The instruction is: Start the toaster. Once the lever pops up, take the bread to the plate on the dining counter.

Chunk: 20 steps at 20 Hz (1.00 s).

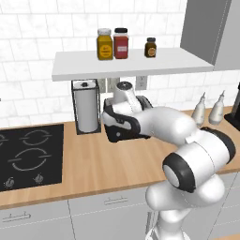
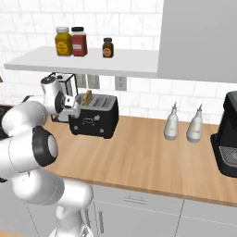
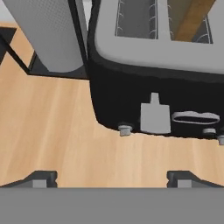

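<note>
Jaws of the gripper (image 3: pixel 109 178) stand wide open above the bench facing the toaster (image 3: pixel 157 83), bread (image 3: pixel 192 19) in its slot; a misaimed press could slip off the lever (image 3: pixel 155 114).

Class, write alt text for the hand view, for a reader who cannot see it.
A black boxy toaster with a grey slotted top stands on a light-wood worktop, a tan slice of bread standing in its right slot. The open gripper hovers in front of the toaster's grey lever. A white paper-towel roll stands at left.
</note>
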Tool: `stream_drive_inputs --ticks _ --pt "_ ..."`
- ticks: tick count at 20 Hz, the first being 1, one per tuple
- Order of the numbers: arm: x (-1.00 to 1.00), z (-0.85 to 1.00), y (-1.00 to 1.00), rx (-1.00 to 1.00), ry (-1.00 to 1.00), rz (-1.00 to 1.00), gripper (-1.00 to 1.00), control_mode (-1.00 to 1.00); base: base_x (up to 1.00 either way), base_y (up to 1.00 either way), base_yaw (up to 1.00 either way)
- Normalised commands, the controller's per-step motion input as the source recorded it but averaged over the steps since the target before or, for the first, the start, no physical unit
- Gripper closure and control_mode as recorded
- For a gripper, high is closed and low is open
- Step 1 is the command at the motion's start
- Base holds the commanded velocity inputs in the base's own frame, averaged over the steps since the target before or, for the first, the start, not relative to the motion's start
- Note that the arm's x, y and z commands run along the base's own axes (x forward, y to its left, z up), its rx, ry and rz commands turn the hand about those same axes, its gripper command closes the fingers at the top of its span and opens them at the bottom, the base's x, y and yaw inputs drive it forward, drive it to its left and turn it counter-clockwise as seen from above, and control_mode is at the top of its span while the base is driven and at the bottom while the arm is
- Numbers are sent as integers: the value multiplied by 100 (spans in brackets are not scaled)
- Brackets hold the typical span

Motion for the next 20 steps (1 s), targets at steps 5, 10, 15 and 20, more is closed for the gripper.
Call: stream_drive_inputs --ticks 5,10,15,20 --pt "31 -23 8 -2 0 0 -100 -100 0 0 0" --pt "25 -15 0 -3 -1 0 -100 -100 0 0 0" --pt "23 -23 0 -3 -1 0 -100 -100 0 0 0" --pt "12 -29 0 -2 -1 0 -100 -100 0 0 0"
